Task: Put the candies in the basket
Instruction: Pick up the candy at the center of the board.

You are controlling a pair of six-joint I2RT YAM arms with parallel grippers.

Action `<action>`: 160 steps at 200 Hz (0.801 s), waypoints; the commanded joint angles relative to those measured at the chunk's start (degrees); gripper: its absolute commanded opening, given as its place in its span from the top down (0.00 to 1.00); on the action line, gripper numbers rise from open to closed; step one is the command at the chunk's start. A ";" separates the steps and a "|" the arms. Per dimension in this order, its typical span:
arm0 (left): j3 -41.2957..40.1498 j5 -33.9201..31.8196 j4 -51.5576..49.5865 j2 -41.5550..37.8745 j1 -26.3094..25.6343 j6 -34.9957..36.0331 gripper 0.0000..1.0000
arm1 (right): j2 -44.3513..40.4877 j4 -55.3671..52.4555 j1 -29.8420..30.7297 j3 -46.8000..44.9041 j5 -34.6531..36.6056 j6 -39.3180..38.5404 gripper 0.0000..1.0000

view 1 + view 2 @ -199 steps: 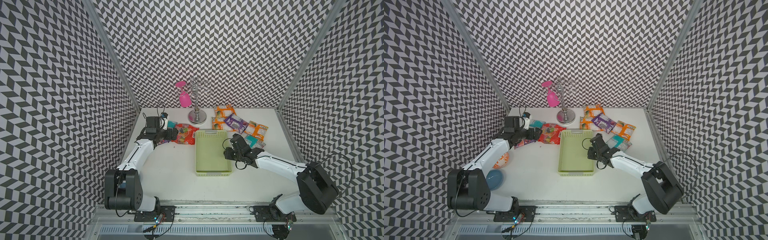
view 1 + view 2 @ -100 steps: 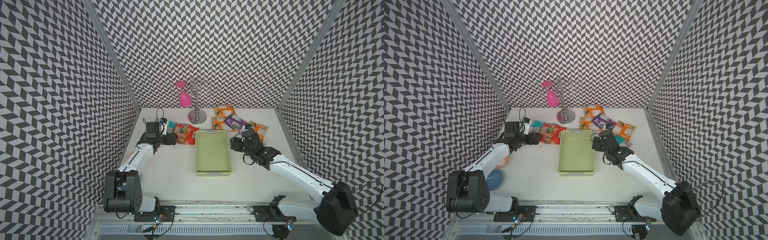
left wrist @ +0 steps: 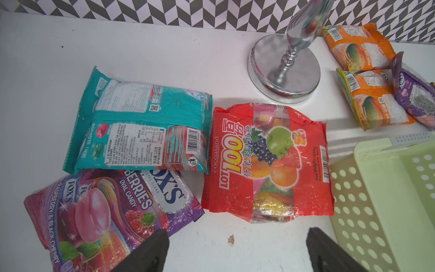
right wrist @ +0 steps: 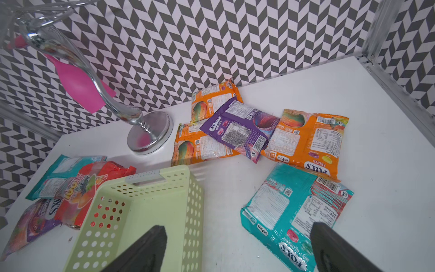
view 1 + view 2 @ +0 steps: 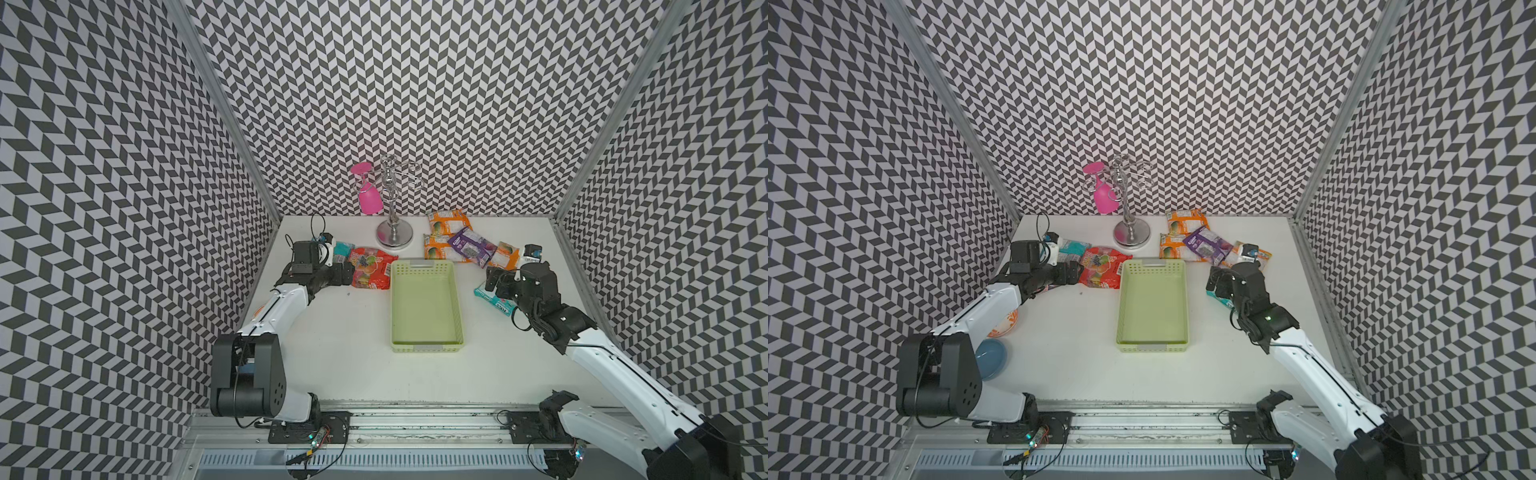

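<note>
A: Left gripper [image 3: 235, 249]?
B: Spread wide, empty; the glossy red fruit-printed candy bag [image 3: 270, 162] lies straight ahead, just beside the pale green perforated basket's [image 5: 392, 307] far-left corner.
A: Right gripper [image 4: 237, 249]?
B: Splayed, empty; the flat teal candy packet [image 4: 294, 212] lies partly beneath it.

Glossy plastic candies [image 3: 268, 162], matt perforated plastic basket [image 5: 424, 345], polished metal stand [image 3: 283, 68].

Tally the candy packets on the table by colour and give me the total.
Orange packets: 3
Teal packets: 2
Purple packet: 1
Pink-purple packet: 1
Red bag: 1
Total: 8
</note>
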 commanded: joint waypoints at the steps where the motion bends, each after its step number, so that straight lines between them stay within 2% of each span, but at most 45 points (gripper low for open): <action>1: 0.06 -0.55 0.97 -1.52 0.64 0.07 0.03 | 1.09 2.62 -2.68 -0.45 -0.71 -0.83 0.01; 34: -2.17 0.81 2.27 -3.91 0.73 1.12 0.02 | 6.14 3.49 -7.59 0.72 -4.49 1.32 0.01; 69: -2.74 1.48 1.74 -6.08 1.02 1.77 0.02 | 16.77 -3.68 -9.92 8.86 -0.99 1.53 0.04; 120: -2.94 2.26 1.65 -7.69 1.22 2.44 0.01 | 32.22 -14.67 -9.90 23.39 1.61 -5.95 0.10; 133: -3.41 3.39 2.22 -8.00 1.22 2.60 0.01 | 35.80 -16.28 -9.96 26.30 1.74 -8.90 0.16; 160: -2.39 2.54 1.17 -7.77 1.28 2.71 0.01 | 42.69 -20.25 -9.61 32.40 5.59 -11.94 0.21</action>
